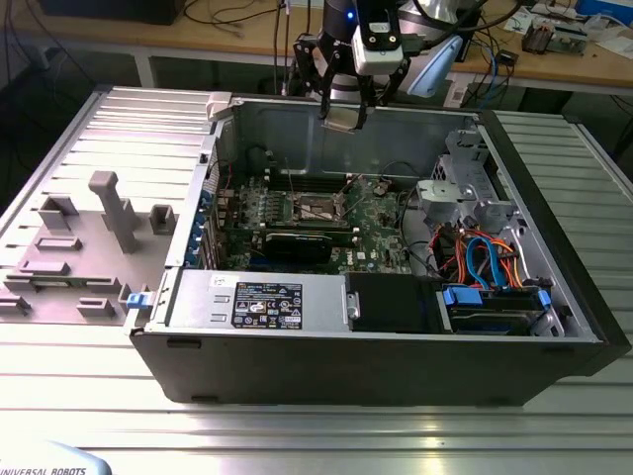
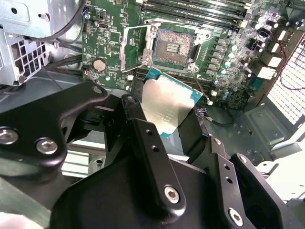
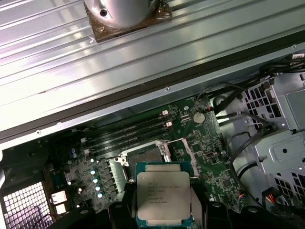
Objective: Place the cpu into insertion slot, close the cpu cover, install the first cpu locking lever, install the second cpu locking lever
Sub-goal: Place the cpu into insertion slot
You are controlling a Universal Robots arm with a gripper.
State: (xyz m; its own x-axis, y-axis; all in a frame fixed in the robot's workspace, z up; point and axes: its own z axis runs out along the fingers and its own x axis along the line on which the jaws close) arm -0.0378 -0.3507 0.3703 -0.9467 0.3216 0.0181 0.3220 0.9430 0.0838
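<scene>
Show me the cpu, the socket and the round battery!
cpu (image 3: 163, 195): first wrist view, middle of its silver top.
socket (image 2: 174, 46): second wrist view, its middle.
battery (image 2: 99, 64): second wrist view, its round face.

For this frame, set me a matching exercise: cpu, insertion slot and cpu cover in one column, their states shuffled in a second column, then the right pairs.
Things:
1. cpu
2. insertion slot
3. cpu cover

States:
A. empty, contacts bare
B. swung open beside the slot
C. clamped in the pincer, off the board

Pairs: 1-C; 2-A; 3-B
</scene>
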